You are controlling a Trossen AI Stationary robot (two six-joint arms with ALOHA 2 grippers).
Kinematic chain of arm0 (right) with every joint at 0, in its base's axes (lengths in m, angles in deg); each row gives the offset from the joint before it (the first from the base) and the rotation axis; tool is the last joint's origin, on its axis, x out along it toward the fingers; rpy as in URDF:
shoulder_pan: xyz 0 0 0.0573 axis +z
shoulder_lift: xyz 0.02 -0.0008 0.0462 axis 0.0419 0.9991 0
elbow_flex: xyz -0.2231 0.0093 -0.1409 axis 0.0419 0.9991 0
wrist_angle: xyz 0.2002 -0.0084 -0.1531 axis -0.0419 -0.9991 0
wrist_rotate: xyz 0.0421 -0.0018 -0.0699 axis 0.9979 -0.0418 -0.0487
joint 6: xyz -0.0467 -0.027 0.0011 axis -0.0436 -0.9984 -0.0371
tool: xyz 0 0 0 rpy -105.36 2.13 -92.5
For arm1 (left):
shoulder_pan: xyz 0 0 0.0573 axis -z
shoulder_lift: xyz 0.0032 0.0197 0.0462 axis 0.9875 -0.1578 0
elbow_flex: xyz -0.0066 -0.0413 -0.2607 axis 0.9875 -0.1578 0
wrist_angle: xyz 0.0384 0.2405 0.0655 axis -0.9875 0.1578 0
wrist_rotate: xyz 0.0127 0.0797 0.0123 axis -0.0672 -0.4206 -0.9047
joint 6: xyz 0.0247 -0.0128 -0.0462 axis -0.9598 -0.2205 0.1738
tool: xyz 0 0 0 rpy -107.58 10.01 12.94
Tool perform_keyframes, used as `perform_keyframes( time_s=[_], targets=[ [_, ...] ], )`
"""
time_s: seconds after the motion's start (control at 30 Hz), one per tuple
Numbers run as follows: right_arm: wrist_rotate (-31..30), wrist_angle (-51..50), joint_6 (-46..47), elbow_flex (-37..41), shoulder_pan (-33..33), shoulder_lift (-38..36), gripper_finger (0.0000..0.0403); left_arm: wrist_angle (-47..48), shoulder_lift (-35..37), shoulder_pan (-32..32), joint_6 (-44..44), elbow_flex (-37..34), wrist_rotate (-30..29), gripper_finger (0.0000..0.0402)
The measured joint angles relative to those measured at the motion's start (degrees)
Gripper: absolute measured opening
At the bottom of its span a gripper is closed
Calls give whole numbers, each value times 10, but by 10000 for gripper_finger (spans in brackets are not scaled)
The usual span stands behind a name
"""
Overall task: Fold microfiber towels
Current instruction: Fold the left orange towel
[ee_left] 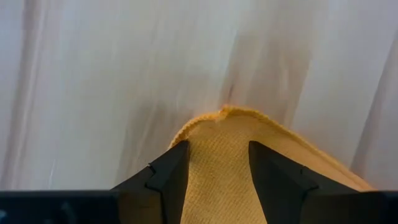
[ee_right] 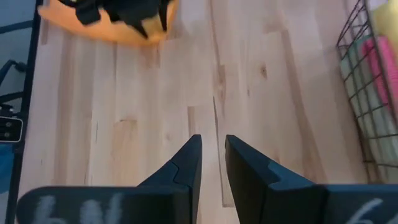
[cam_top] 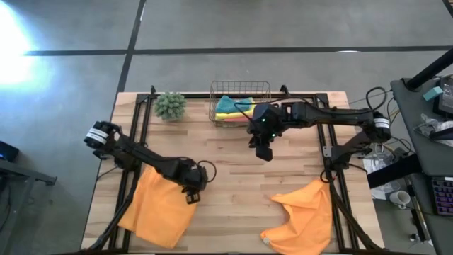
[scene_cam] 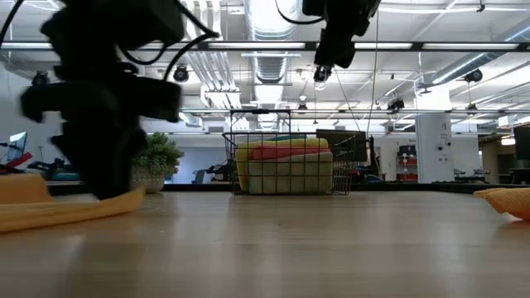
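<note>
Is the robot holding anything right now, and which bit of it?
Yes. The left gripper pinches the left-hand orange towel at a corner, low on the table. The right gripper holds nothing; it hangs above the table near the wire basket.

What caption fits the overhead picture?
Left gripper on an orange towel; right gripper hovers by the basket.

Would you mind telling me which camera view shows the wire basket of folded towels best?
The high view: the wire basket sits whole at the table's far edge, with the folded towels seen from above. The low view shows its front side, towels stacked inside. The right wrist view catches only one cropped corner; the left wrist view shows none.
</note>
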Motion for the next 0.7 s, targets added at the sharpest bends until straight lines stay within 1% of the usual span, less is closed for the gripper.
perform_keyframes(
  time_s=[0.13,0.27,0.43,0.5,0.7],
  targets=[
    [-1,-4,0,0,-10,-26,63,-71,-19,-34,-19,2,0,152],
    [-1,-11,-2,0,-19,-57,63,-116,-46,-70,-40,14,1,152],
    [-30,-34,-3,0,-22,-93,63,-155,-82,-107,-103,42,2,152],
    [-31,-37,-3,0,-23,-104,63,-162,-97,-121,-118,58,2,152],
    [-32,-53,-6,0,-23,-122,63,-199,-140,-175,-116,109,2,152]
  ],
)
